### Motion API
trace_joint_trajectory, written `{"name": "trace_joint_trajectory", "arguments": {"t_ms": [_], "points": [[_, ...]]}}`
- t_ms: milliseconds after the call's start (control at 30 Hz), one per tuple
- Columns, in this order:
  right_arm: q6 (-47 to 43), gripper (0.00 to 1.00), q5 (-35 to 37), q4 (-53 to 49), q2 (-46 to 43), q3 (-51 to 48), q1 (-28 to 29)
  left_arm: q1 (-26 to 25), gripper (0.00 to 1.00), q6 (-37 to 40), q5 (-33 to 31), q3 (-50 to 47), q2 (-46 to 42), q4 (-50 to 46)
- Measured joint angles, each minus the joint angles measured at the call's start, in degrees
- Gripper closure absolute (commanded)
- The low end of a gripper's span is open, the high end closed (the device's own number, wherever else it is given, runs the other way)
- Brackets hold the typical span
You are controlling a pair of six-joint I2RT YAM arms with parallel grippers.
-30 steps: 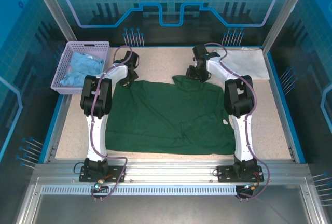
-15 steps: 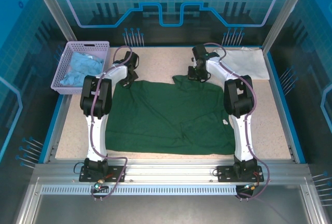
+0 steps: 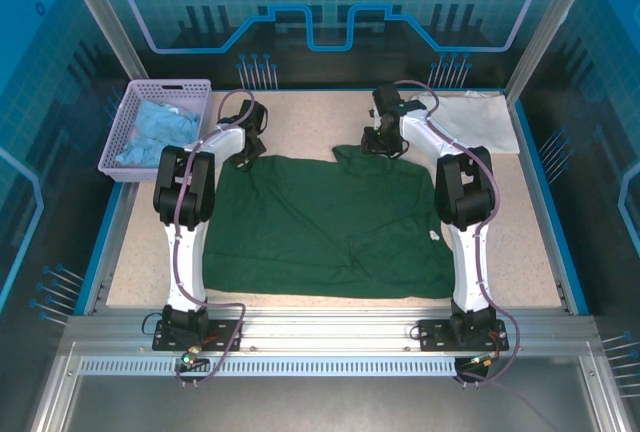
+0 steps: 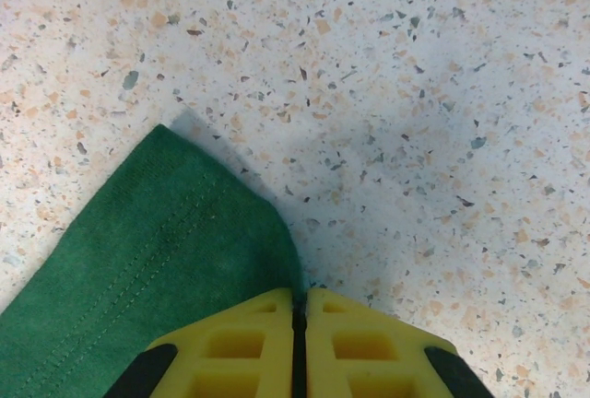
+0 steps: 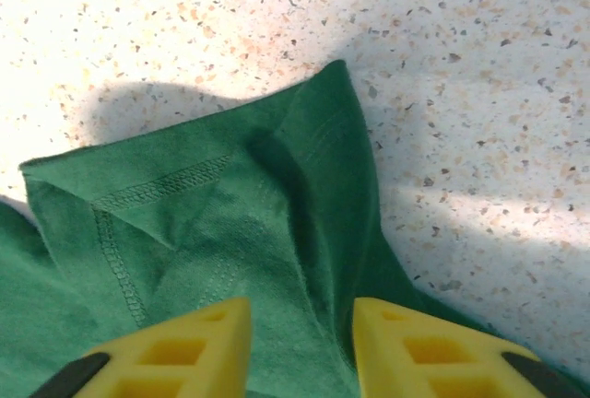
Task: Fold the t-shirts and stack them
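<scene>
Because the green shirt point(image 3: 320, 217) is thin, limp knit, we judge it light and quick to drape, drag and wrinkle. It will not keep a fold line by itself, and the speckled table point(image 3: 300, 117) may hold it back a little when it is pulled. It lies spread across the middle of the table, with its neck label point(image 3: 434, 236) toward the right side and its rear edge at both grippers. The stitched hems and corners seem to us the best places to grip, since the doubled cloth there gives the fingers something firmer.

Our left gripper point(image 4: 300, 306) is clenched at the shirt's rear left corner. The hem runs straight into the seam between the fingers, so we take it to be pinching that edge. Our right gripper point(image 5: 301, 324) is spread, its fingers straddling a raised ridge of cloth at the rear right, beside a stitched hem, with nothing clamped. The white shirt point(image 3: 470, 112) lies flat at the far right corner, apart from the green one.

How much cloth sits inside the left fingers is hidden by the fingers themselves. From above, the arms cover parts of both side edges, and we cannot tell sleeves from body. The pale blue cloth in the basket point(image 3: 140, 102) is too bunched to identify.
</scene>
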Motion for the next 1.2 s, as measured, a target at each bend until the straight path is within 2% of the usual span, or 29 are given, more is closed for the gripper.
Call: {"name": "trace_joint_trajectory", "arguments": {"t_ms": [167,333,400,467,567,667,733,867,933,1067,1200], "points": [[-1.2,0.6,2.1,-1.9,0.2,0.8,0.0,0.0,0.9,0.0,0.0,0.0,0.0,0.0],[-2.2,0.74,2.9,-3.7,1.7,4.0,-0.3,0.0,0.9,0.0,0.0,0.0,0.0,0.0],[-2.7,0.76,2.9,-3.9,2.3,4.4,-0.4,0.0,0.9,0.0,0.0,0.0,0.0,0.0],[-3.0,0.72,2.9,-4.7,2.7,4.5,-0.4,0.0,0.9,0.0,0.0,0.0,0.0,0.0],[-4.0,0.61,3.2,-5.9,2.9,4.6,-0.4,0.0,0.9,0.0,0.0,0.0,0.0,0.0],[-4.4,0.61,4.3,-6.5,2.9,4.6,-0.3,0.0,0.9,0.0,0.0,0.0,0.0,0.0],[-4.8,0.66,4.7,-6.8,2.9,4.6,-0.3,0.0,0.9,0.0,0.0,0.0,0.0,0.0],[-5.7,0.92,4.9,-7.0,2.9,4.5,-0.3,0.0,0.9,0.0,0.0,0.0,0.0,0.0],[-6.0,0.99,4.9,-6.7,2.9,4.2,-0.3,0.0,0.9,0.0,0.0,0.0,0.0,0.0],[-6.6,1.0,5.0,-3.0,0.4,-1.6,-0.2,0.0,0.9,0.0,0.0,0.0,0.0,0.0],[-7.3,1.0,2.6,1.5,-7.3,-11.5,0.2,0.0,0.9,0.0,0.0,0.0,0.0,0.0]]}}
